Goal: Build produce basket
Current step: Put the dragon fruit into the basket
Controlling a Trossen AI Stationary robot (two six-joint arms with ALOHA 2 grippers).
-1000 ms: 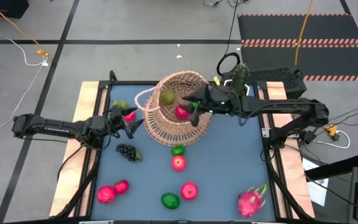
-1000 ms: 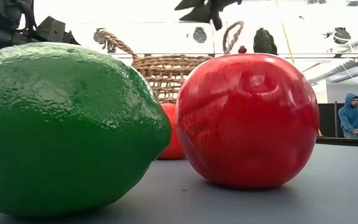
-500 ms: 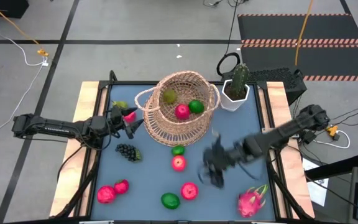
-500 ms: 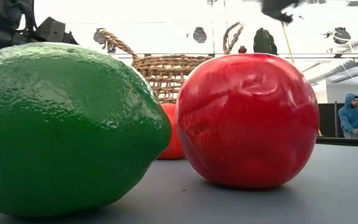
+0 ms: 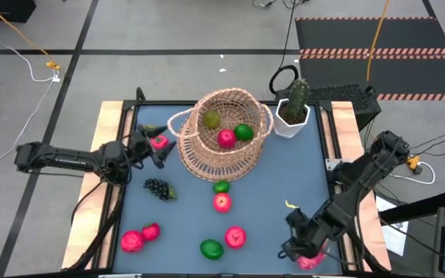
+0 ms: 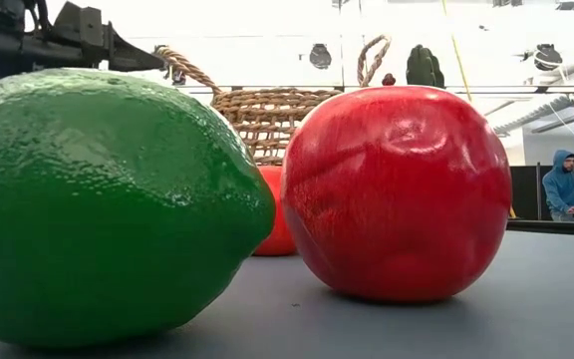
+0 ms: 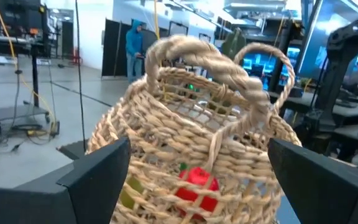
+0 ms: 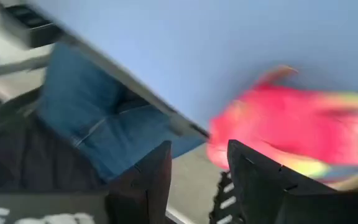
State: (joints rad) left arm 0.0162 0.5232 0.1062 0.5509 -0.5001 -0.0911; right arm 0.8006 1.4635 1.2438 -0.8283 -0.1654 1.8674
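Right gripper (image 5: 296, 245) down by the pink dragon fruit (image 5: 310, 260)!
Jaws narrowly parted, gripping nothing; left gripper (image 5: 161, 150) spread wide beside the round tan wicker basket (image 5: 221, 147).

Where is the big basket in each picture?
High view: the basket sits at the table's far middle.
Low view: the basket peeks up behind the lime and red apple.
Left wrist view: it fills the middle.
Right wrist view: not in it.
Shared landmark: its looped handle.
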